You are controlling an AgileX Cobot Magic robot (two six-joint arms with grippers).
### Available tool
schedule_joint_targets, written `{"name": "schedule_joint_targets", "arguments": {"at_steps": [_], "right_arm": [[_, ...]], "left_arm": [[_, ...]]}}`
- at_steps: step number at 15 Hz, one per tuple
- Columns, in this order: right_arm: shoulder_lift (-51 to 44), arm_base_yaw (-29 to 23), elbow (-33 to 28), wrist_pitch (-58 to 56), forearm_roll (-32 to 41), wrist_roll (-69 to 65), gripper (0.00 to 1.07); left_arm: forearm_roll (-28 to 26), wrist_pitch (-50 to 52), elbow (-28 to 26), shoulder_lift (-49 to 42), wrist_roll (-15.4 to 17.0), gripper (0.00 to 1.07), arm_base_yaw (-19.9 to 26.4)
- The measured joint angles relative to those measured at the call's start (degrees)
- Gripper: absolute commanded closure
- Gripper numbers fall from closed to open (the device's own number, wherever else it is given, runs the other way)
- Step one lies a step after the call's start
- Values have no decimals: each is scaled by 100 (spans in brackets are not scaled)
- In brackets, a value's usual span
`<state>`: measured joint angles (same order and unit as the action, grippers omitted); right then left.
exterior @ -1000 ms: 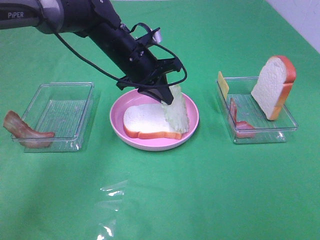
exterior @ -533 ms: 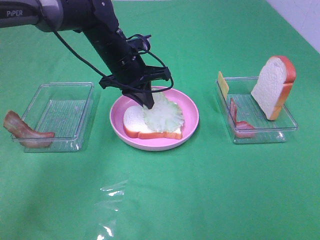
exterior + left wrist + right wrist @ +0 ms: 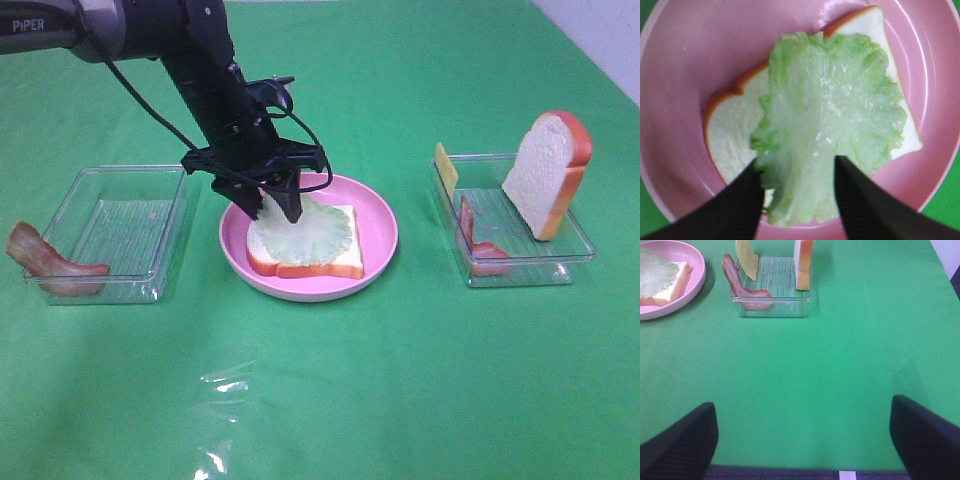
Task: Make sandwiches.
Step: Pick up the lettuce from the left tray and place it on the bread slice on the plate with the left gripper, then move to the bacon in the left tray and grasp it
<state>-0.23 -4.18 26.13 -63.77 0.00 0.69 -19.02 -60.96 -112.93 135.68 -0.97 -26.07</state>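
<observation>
High view: my left hand (image 3: 270, 208) stands spread over the lettuce (image 3: 312, 232), which lies on the bread slice (image 3: 300, 264) in the plate (image 3: 383, 232). Left wrist: its fingers (image 3: 740, 205) flank the lettuce's stem end, so lifting may drag it askew. Right wrist: right hand (image 3: 800, 415) spread, empty.

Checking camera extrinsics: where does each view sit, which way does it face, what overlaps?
Exterior high: mounted high, looking down on the green cloth table, round pink plate and right-hand clear plastic tray; left arm and left gripper show.
Left wrist: on the left arm, looking down at the pale green lettuce leaf on the white bread slice; both dark fingertips show.
Right wrist: on the right arm, facing across the table to that tray; the open right gripper shows.
Shared: plate and lettuce in all three.
</observation>
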Motion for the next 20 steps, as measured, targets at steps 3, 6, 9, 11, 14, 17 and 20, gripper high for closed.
{"name": "schedule_joint_targets", "arguments": {"at_steps": [3, 6, 9, 11, 14, 17, 20], "right_arm": [[0, 0, 0, 0, 0, 0, 18], [0, 0, 0, 0, 0, 0, 18], [0, 0, 0, 0, 0, 0, 18], [0, 0, 0, 0, 0, 0, 18], [0, 0, 0, 0, 0, 0, 18], [0, 0, 0, 0, 0, 0, 18], [0, 0, 0, 0, 0, 0, 18]], "left_arm": [[413, -378, -401, -29, 0, 5, -29], [550, -808, -1094, -109, 0, 5, -52], [665, -831, -1163, -309, 149, 5, -52], [980, -831, -1066, -659, 321, 5, -57], [1576, -831, 206, -1833, 561, 6, 103], [1656, -848, 1541, -2739, 596, 6, 814], [1770, -905, 2561, -3209, 602, 6, 1507]]}}
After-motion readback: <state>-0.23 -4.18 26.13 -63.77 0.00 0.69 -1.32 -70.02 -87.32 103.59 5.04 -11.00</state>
